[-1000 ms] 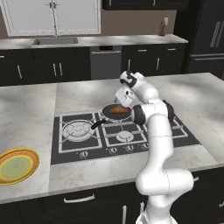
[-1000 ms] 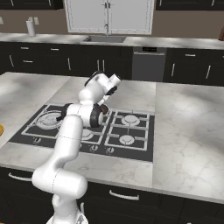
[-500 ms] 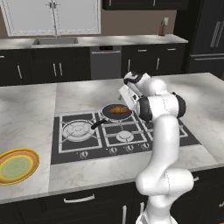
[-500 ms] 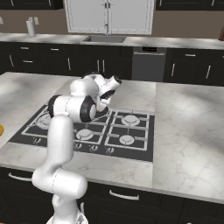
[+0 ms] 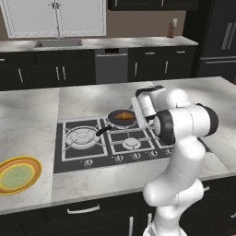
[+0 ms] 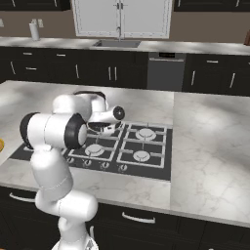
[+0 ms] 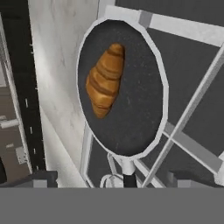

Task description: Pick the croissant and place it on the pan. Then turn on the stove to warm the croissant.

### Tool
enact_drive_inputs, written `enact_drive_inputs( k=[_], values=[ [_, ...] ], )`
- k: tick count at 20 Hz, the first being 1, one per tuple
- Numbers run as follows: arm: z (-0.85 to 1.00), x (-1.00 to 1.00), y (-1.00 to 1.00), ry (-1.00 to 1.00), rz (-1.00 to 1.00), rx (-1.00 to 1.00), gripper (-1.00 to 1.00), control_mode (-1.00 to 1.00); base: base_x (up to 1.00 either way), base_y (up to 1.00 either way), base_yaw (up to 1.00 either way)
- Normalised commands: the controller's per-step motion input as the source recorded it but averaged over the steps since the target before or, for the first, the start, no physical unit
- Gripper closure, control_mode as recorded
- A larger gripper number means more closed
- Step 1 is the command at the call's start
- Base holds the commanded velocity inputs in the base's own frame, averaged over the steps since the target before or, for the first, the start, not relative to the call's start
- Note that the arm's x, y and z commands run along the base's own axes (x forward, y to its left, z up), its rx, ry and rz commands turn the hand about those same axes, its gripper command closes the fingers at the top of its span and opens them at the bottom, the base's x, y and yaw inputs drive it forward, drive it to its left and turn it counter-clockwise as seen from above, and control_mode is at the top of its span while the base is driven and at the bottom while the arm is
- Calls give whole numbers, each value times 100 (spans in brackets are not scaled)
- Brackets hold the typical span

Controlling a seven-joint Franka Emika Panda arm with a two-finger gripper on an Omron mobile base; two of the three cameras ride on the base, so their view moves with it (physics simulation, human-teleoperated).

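Note:
The croissant [image 5: 122, 115] [image 7: 105, 81] lies golden-brown inside the small black pan [image 5: 115, 120] [image 7: 135, 118], off to one side of its middle. The pan sits on a rear burner of the black stove [image 5: 103, 150] [image 6: 146, 154], its short handle pointing toward the front left. My gripper [image 7: 114, 179] [image 5: 139, 110] hovers just right of and above the pan, open, with nothing between its dark fingertips [image 7: 41, 178]. In the right base view my arm hides the pan.
A yellow-orange plate with a green centre [image 5: 17, 174] rests on the marble counter left of the stove. Knobs [image 5: 119, 158] line the stove's front edge. A sink [image 5: 57, 44] and dark cabinets run along the back wall.
My arm's elbow has swung out to the right and the hand has rolled and drifted slightly right of the pan. The croissant stays where it lay in the pan.

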Motion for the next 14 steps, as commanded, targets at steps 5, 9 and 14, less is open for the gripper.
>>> enact_drive_inputs(
  k=[5, 9, 14],
  values=[
    [69, -47, -13, -19, 0, 4, -100, -100, 0, 0, 0],
    [53, -56, -29, -8, 0, 3, -100, -100, 0, 0, 0],
    [52, -55, -35, 2, 0, 3, -100, -100, 0, 0, 0]
  ],
)
